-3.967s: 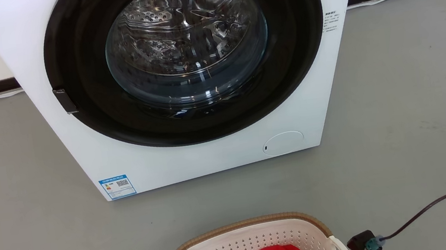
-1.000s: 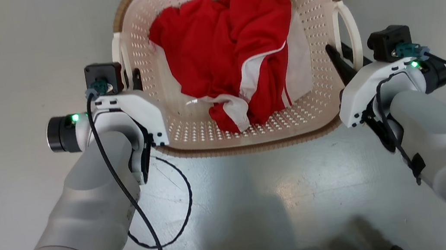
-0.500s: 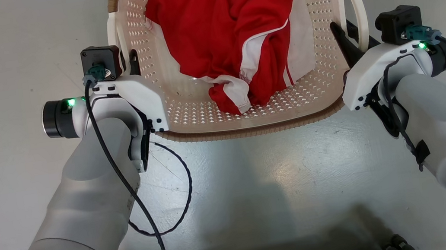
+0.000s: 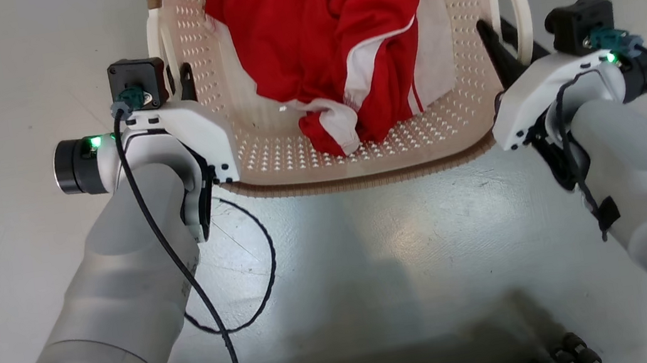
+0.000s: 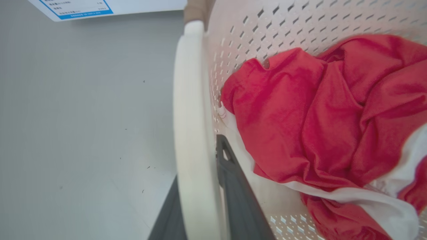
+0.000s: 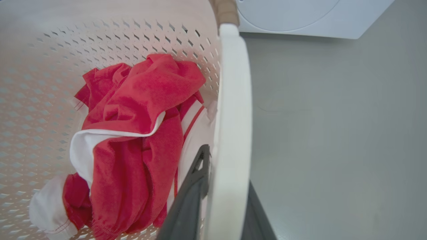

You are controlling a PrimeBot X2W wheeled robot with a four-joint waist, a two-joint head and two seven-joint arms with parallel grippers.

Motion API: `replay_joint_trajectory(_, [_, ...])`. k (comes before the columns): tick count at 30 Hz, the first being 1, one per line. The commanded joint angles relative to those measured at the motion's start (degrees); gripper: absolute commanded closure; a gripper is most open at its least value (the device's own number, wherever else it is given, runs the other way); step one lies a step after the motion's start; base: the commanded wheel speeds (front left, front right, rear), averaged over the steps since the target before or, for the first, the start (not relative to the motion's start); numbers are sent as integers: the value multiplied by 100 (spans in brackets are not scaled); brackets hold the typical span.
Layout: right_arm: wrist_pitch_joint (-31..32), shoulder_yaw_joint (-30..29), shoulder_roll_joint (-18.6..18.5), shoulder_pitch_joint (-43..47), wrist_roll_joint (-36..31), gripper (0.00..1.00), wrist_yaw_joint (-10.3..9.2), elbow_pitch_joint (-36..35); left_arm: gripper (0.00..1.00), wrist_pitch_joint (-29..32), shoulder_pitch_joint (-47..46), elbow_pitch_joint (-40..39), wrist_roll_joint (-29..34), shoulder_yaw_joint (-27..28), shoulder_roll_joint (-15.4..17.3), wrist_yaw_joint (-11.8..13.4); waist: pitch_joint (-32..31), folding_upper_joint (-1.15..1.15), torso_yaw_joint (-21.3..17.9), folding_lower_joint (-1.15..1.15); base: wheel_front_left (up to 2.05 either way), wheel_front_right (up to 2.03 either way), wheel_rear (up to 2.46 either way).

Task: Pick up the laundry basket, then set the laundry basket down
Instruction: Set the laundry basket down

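My left end effector [image 4: 178,81] is clamped narrow on the basket's [image 4: 361,177] left handle [image 4: 154,37], and my right end effector [image 4: 504,45] likewise on the right handle [image 4: 517,2]. The basket is between my forearms over the floor [image 4: 371,251] — whether it touches, I cannot tell. I judge both sides should move level and together, so the red cloth [image 4: 326,23] stays put. The basket has a cream body, brown woven rim, white loop handles and small perforations.

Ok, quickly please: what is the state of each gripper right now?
Left gripper: shut on the left handle of the laundry basket.
Right gripper: shut on the basket's right handle.
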Motion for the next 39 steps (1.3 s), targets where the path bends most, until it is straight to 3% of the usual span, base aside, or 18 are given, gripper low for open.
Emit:
replay_joint_trajectory(1, [-40,41,129,157,-166,65,143,-170,100,-64,-104,-54,92,90,77,-39,23,0,-8,0,0,0,0])
replay_joint_trajectory(2, [-40,-86,127,139,-249,0,143,-180,66,-64,-127,-78,84,157,72,7,50,0,-7,0,0,0,0])
replay_joint_trajectory(3, [-40,-231,131,117,-345,0,143,-227,66,-64,-141,-109,83,219,69,42,81,0,-9,0,0,0,0])
replay_joint_trajectory(4, [-40,-377,136,111,-460,0,143,-296,0,-64,-142,-113,85,261,63,61,101,0,-11,0,0,0,0])
replay_joint_trajectory(8, [-40,-1091,215,305,-1099,0,143,-679,0,-64,-124,-121,141,421,37,138,151,0,-12,0,0,0,0])
replay_joint_trajectory(15, [-40,-1604,433,592,-1641,0,143,-849,0,-64,-87,-35,286,505,50,126,88,0,-57,0,0,0,0])
replay_joint_trajectory(39, [-40,-2026,629,808,-2094,0,143,-950,0,-64,5,120,483,769,6,7,-73,0,-154,0,0,0,0])
